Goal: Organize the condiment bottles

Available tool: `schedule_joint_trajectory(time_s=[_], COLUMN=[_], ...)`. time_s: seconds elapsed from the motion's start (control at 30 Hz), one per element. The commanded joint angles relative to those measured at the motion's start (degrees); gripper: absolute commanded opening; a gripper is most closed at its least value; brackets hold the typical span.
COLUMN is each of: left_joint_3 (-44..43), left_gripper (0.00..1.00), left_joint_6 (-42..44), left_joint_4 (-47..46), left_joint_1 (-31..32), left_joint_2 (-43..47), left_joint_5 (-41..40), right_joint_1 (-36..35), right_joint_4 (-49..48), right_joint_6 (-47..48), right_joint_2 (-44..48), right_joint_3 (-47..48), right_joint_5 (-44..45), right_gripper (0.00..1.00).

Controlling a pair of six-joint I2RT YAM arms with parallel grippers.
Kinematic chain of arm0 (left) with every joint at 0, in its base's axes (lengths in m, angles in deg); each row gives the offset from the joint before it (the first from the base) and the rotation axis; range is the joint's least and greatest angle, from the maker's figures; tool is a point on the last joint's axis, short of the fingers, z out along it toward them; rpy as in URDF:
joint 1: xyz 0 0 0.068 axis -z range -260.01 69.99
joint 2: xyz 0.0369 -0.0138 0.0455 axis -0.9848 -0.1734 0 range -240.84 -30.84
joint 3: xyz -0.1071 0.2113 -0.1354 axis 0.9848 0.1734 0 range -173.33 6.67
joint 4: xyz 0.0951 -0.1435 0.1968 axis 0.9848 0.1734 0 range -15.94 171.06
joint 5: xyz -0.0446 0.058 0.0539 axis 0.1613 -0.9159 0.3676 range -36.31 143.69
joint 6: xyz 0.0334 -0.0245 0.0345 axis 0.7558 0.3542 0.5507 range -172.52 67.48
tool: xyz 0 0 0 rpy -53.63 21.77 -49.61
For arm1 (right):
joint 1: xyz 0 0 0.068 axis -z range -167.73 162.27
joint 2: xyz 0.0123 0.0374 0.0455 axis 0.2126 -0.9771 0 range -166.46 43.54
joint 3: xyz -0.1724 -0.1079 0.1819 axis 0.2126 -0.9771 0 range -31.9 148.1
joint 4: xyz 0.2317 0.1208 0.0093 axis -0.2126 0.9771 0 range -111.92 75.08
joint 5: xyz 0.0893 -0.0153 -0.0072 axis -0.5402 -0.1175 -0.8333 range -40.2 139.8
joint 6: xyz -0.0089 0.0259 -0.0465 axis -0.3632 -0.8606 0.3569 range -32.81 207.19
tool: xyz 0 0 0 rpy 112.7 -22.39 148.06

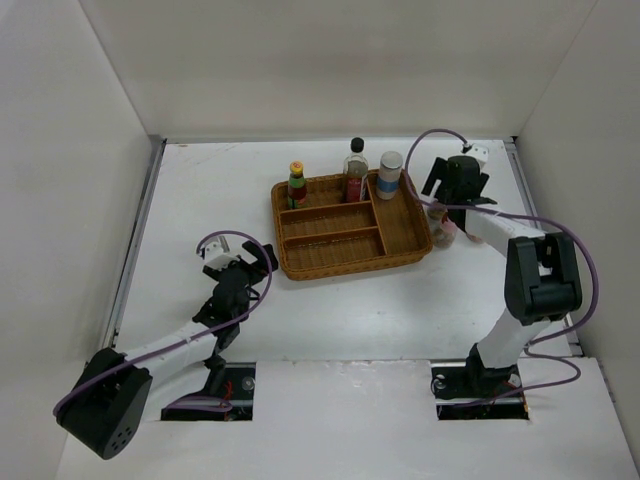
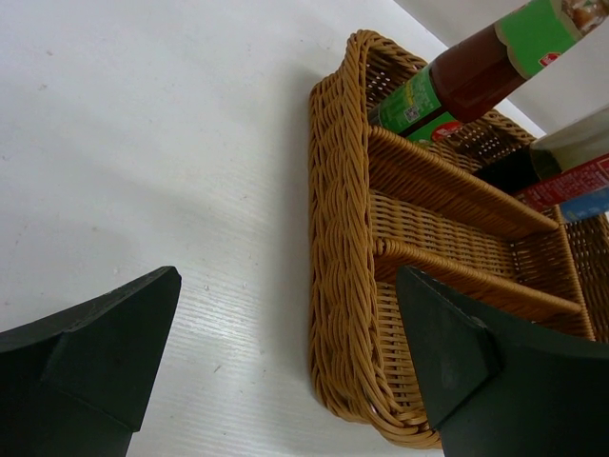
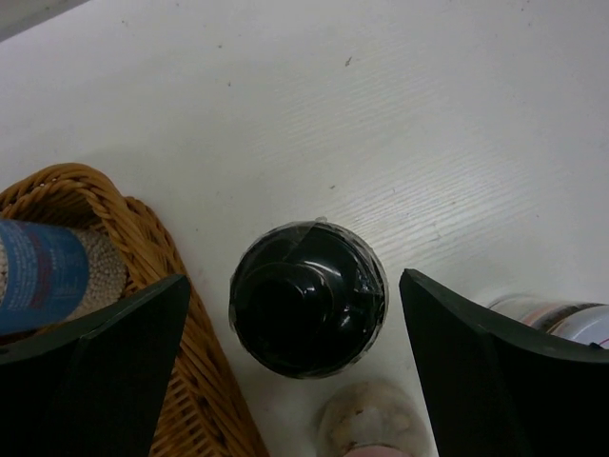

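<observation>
Nearest us, the left gripper (image 2: 287, 281) hangs over the white table (image 1: 350, 330) just left of the brown wicker divided tray (image 1: 350, 268), jaws fully apart, holding nothing. Along the tray's far side stand the yellow-capped red sauce bottle (image 1: 297, 185), the black-capped clear glass bottle (image 1: 355, 170) and the white-blue shaker (image 1: 390, 175). Right of the tray, the right gripper (image 3: 295, 278) is spread wide around the dark-capped spice jar (image 3: 307, 309), not touching it. A pale-lidded jar (image 3: 369, 419) and a third jar (image 3: 552, 317), mostly hidden behind a finger, stand close by.
</observation>
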Motion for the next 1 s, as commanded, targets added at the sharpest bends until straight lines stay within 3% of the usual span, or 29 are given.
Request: schedule_joint_trajectory(time_s=[0.0, 0.13, 0.2, 0.4, 0.6, 0.97], left_joint_3=[-0.8, -0.8, -0.5, -0.6, -0.3, -0.2], left_gripper=[1.00, 1.00, 1.00, 1.00, 1.00, 1.00], left_joint_6=[-0.6, -0.6, -0.6, -0.5, -0.5, -0.6], left_joint_4=[-3.1, -3.1, -3.1, -2.8, -3.1, -3.1], left_joint_1=[0.2, 0.1, -0.3, -0.7, -1.0, -0.5], left_joint_2=[-0.1, -0.2, 0.3, 0.0, 0.6, 1.0], left_joint_5=[0.6, 0.5, 0.7, 0.7, 0.7, 0.6], right_joint_1=[0.2, 0.0, 0.0, -1.1, -7.3, -16.3], right_joint_4=[-1.0, -1.9, -4.2, -10.9, -12.0, -11.7], right_joint_6=[0.3, 0.5, 0.9, 2.9, 2.5, 0.2], right_joint_2=[-1.3, -1.1, 0.4, 8.0, 14.6, 9.2], right_joint_3=[3.1, 3.6, 3.3, 2.0, -1.0, -2.3], right_joint_5=[0.2, 1.5, 3.2, 6.4, 5.6, 4.4], right_gripper=[0.94, 0.71, 0.66, 0.65, 0.66, 0.66])
